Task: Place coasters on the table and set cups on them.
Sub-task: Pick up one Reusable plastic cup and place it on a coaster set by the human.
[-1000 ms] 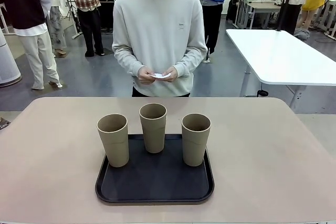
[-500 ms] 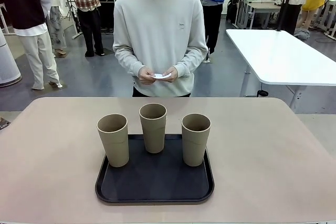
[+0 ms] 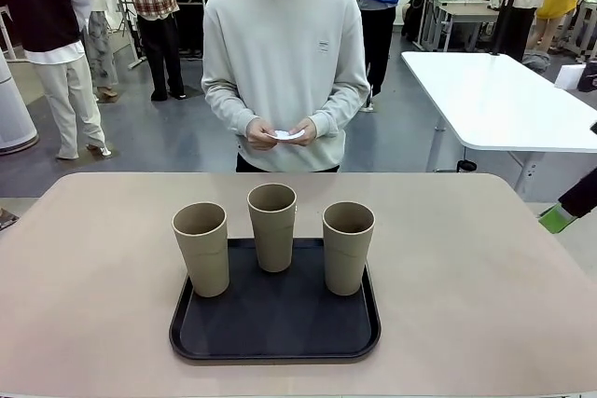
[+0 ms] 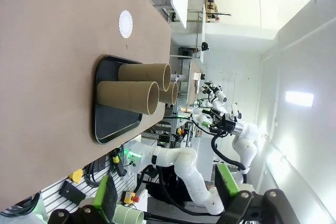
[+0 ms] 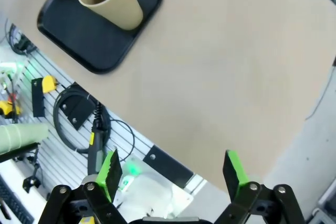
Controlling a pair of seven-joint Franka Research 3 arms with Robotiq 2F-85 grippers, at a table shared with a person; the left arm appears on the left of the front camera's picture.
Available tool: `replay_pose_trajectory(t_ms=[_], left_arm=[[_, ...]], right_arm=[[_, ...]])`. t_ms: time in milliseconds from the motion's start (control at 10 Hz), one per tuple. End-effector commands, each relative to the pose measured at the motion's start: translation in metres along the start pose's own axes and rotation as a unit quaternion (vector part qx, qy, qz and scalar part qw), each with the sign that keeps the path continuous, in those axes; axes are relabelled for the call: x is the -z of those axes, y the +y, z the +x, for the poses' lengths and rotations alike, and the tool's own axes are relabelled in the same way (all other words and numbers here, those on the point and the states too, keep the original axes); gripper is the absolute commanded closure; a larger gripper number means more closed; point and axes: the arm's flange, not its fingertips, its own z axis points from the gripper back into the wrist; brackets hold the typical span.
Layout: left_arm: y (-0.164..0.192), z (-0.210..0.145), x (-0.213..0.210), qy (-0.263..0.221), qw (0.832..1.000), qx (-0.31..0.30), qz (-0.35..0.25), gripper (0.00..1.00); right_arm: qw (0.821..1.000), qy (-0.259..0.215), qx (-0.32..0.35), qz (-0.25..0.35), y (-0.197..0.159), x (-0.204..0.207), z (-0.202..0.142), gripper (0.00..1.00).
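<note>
table (image 3: 466, 267): big tan top. person (image 3: 284, 53) stands at the middle of the far edge.
tray (image 3: 270, 328): black, on the table near the robot-side edge, roughly centred.
left gripper (image 4: 165, 179): jaws wide apart, nothing between the pads. It looks across the table at the tray from the side, well clear of it.
right gripper (image 5: 171, 161): also wide open and empty, looking down on the table with the tray well off. One green fingertip (image 3: 557, 219) pokes in at the right of the front view, just outside the table's right edge.
cups: all three upright on the tray, none touching. left cup (image 3: 201, 249) and right cup (image 3: 347, 249) sit level with each other, middle cup (image 3: 272, 227) further back. None sits on a coaster.
coasters: one coaster (image 4: 125, 23) lies flat on bare table just past the tray's far side, toward the person and apart from the tray. More white coaster paper (image 3: 286, 134) is pinched between the person's hands (image 3: 262, 131) at belly height, off the table. Can't tell how many.
</note>
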Motion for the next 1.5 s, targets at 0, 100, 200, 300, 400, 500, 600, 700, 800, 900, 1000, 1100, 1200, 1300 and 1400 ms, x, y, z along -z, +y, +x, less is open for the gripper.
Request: replay_pose_trajectory(t_ms=[0,100,200,300,400,500,600,700,800,900,1000,1100,1200,1300,1400], left_arm=[[-0.001,-0.001,-0.001,-0.001,1.000,0.002,-0.006,0.00],[-0.001,-0.001,-0.001,-0.001,1.000,0.002,-0.006,0.00],[-0.001,-0.001,-0.001,-0.001,1.000,0.002,-0.006,0.00],[-0.001,-0.001,-0.001,-0.001,1.000,0.002,-0.006,0.00],[-0.001,-0.001,-0.001,-0.001,1.000,0.002,-0.006,0.00],[-0.001,-0.001,-0.001,-0.001,1.000,0.002,-0.006,0.00],[-0.001,-0.001,-0.001,-0.001,1.000,0.002,-0.006,0.00],[-0.001,-0.001,-0.001,-0.001,1.000,0.002,-0.006,0.00],[-0.001,-0.001,-0.001,-0.001,1.000,0.002,-0.006,0.00],[-0.001,-0.001,-0.001,-0.001,1.000,0.002,-0.006,0.00],[-0.001,-0.001,-0.001,-0.001,1.000,0.002,-0.006,0.00],[-0.001,-0.001,-0.001,-0.001,1.000,0.002,-0.006,0.00],[-0.001,-0.001,-0.001,-0.001,1.000,0.002,-0.006,0.00],[-0.001,-0.001,-0.001,-0.001,1.000,0.002,-0.006,0.00],[-0.001,-0.001,-0.001,-0.001,1.000,0.002,-0.006,0.00]], right_arm=[[1.000,-0.016,0.017,0.002,-0.013,-0.005,-0.008,0.00],[1.000,-0.016,0.017,0.002,-0.013,-0.005,-0.008,0.00],[1.000,-0.016,0.017,0.002,-0.013,-0.005,-0.008,0.00],[1.000,-0.011,0.008,0.009,-0.010,-0.005,-0.006,0.00],[0.992,-0.037,-0.101,0.060,-0.018,-0.029,0.003,0.00],[0.981,-0.049,-0.180,0.047,-0.033,-0.036,0.025,0.00],[0.964,-0.032,-0.260,0.038,-0.043,-0.036,0.052,0.00],[0.940,-0.034,-0.335,0.045,-0.053,-0.028,0.073,0.00],[0.923,-0.050,-0.377,0.059,-0.062,-0.014,0.092,0.00],[0.894,-0.074,-0.433,0.082,-0.065,-0.003,0.101,0.00],[0.851,-0.102,-0.500,0.124,-0.067,0.006,0.101,0.00],[0.823,-0.152,-0.523,0.159,-0.070,0.009,0.100,0.00],[0.804,-0.192,-0.532,0.184,-0.070,0.012,0.097,0.00],[0.800,-0.205,-0.530,0.192,-0.069,0.015,0.095,0.00],[0.804,-0.215,-0.518,0.199,-0.069,0.018,0.095,0.00]])
